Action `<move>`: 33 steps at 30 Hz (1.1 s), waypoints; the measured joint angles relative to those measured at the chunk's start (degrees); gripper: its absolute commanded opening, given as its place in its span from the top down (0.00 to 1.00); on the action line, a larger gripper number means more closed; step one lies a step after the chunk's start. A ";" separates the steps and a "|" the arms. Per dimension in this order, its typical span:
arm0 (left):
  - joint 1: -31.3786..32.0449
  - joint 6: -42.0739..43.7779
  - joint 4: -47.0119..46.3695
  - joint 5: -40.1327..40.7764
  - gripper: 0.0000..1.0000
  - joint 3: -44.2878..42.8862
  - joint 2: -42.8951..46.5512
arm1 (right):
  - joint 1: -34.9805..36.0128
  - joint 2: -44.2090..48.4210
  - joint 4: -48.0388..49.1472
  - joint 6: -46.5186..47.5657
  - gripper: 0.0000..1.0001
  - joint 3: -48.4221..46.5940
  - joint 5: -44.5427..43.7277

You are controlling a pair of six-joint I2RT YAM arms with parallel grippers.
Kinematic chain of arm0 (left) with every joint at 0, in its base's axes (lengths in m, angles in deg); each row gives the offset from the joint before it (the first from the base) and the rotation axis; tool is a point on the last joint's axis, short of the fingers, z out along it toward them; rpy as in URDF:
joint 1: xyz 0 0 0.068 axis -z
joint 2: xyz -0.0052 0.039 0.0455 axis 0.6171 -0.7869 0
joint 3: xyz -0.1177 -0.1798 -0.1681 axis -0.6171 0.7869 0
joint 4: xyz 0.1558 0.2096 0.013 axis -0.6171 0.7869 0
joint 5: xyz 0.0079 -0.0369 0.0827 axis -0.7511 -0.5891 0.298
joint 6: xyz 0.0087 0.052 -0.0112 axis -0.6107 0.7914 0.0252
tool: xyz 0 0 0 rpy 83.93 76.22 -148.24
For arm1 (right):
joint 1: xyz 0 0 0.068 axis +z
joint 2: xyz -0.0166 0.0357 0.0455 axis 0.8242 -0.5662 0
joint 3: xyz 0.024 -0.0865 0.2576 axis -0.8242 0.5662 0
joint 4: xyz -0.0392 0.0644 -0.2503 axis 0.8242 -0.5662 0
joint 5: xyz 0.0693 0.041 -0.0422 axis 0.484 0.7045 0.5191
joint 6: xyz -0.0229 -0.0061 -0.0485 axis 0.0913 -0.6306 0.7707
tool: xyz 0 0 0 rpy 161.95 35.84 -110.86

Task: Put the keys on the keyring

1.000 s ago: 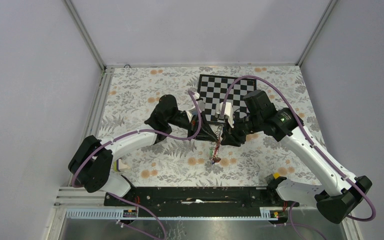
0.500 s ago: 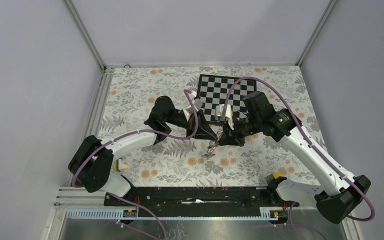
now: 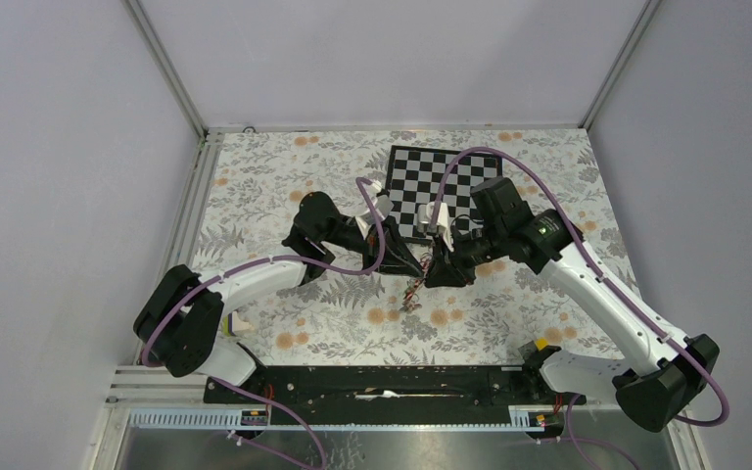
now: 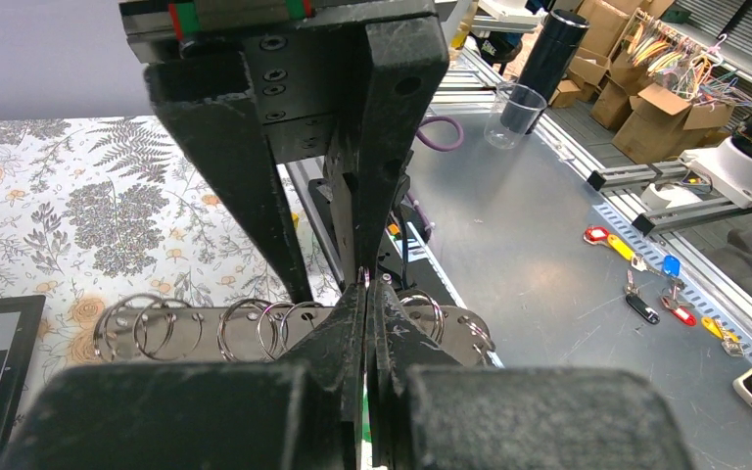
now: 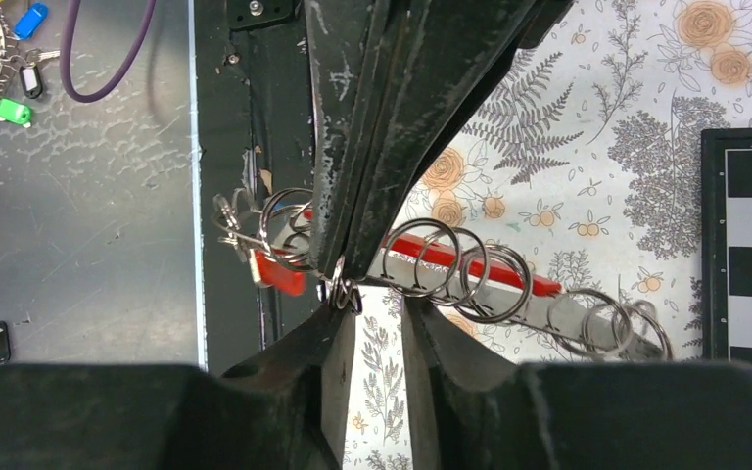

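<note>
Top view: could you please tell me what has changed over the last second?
The left fingers and right fingers shifted slightly left, and the key bunch dangling where they meet rose a little and moved left too. The left fingers stayed shut on it; the chessboard did not move.

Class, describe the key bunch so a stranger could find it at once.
On the floral table, find the checkerboard at the far side. Just nearer, the left tool and right tool face tip to tip. The key bunch dangles there: a small metal tangle with a red tag, unlike the black tools around it.
</note>
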 measured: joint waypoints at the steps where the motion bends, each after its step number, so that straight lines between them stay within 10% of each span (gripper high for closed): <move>1: 0.00 0.00 -0.13 -0.04 1.00 0.00 0.00 | -0.02 -0.02 0.07 -0.07 0.64 0.00 -0.11; 33: 0.04 -2.84 -4.15 0.44 1.00 0.00 -0.59 | -4.46 5.16 4.22 -1.11 0.62 0.04 6.40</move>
